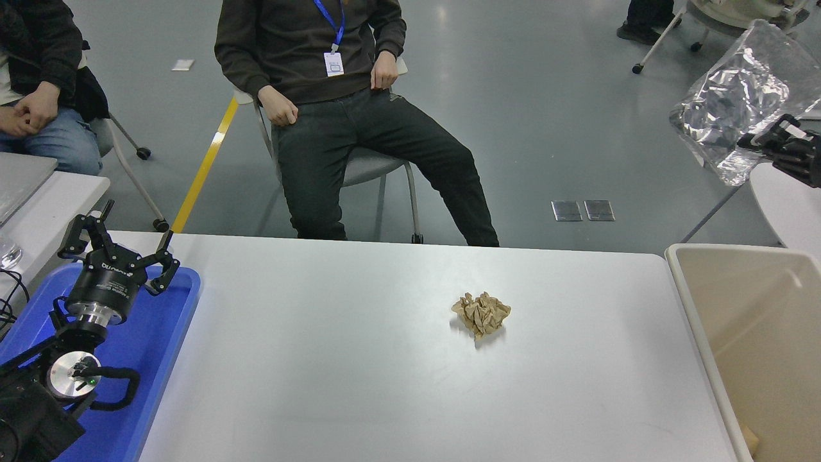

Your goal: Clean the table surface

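The grey floor (513,96) was glossy, reflecting overhead light. A yellow floor line (204,168) ran left of the grey chair (372,168); two metal floor plates (582,210) lay right of it.

Large plain white-grey table (359,385) with rounded corners, filling the lower frame. Crumpled tan paper ball (481,314) lying right of its centre. Blue plastic tray (163,359) at the left edge, under the parked left black gripper (118,247), jaws spread wide. Beige rectangular bin (725,359) at the right edge. High at the far right, beyond the bin, right black gripper (760,140) clamped on a crinkled silver foil bag (737,96) held in the air. Two seated people at the far side, hands resting on thighs.
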`<state>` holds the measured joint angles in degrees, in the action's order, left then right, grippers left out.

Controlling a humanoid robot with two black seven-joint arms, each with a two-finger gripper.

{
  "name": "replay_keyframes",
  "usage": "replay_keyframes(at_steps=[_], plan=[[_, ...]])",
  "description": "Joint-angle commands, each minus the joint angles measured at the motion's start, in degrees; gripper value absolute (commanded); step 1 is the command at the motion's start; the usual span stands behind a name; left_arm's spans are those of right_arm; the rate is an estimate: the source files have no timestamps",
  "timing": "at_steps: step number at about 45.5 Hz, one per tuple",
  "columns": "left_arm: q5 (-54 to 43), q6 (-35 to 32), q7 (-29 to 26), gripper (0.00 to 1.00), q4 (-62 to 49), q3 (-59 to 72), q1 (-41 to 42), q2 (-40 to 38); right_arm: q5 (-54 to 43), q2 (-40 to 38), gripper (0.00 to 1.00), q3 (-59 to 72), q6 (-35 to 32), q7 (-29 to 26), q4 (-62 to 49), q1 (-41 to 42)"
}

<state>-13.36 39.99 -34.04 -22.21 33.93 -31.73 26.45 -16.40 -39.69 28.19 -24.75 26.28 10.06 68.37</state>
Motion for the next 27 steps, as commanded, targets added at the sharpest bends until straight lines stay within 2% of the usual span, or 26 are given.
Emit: replay_keyframes(at_steps=[1,15,23,27], plan=[[0.0,0.0,-0.1,1.00,0.1,0.0,0.0,0.0,3.3,-0.2,0.00,-2.1,2.5,-6.0,-4.2,-4.8],[0.0,0.0,0.0,1.00,0.0,0.0,0.0,0.0,3.5,0.1,0.00,-4.2,7.0,-20.0,-5.5,-7.5],[0.0,0.0,0.0,1.00,0.1,0.0,0.0,0.0,3.7,0.5,0.00,-7.0,11.9,-27.0,-5.5,-10.2],[0.0,0.0,-0.1,1.00,0.0,0.0,0.0,0.0,3.7,1.3,0.00,-8.0,15.1,-28.6,-5.5,-11.3]])
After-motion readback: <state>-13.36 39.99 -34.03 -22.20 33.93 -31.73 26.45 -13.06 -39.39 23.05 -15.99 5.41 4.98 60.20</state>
